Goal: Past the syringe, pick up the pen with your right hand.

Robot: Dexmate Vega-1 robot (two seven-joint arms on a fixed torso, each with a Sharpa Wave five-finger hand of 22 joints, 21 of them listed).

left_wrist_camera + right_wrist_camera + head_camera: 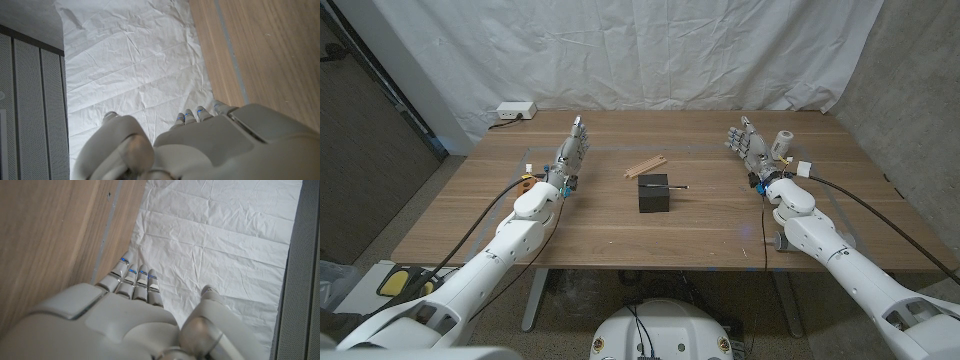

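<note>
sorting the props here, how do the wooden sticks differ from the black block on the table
The wooden sticks are pale, thin and long, and lie flat at a slant; the black block is dark, squat and boxy, and stands square. The sticks lie farther from the robot, while the block sits nearer. A thin dark item rests on top of the block; nothing rests on the sticks. Both lie mid-table, untouched between the two hands.

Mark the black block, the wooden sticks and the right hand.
black block (654, 195): head view, front face.
wooden sticks (646, 166): head view, middle of the bundle.
right hand (750, 146): head view, middle of the hand.
</note>
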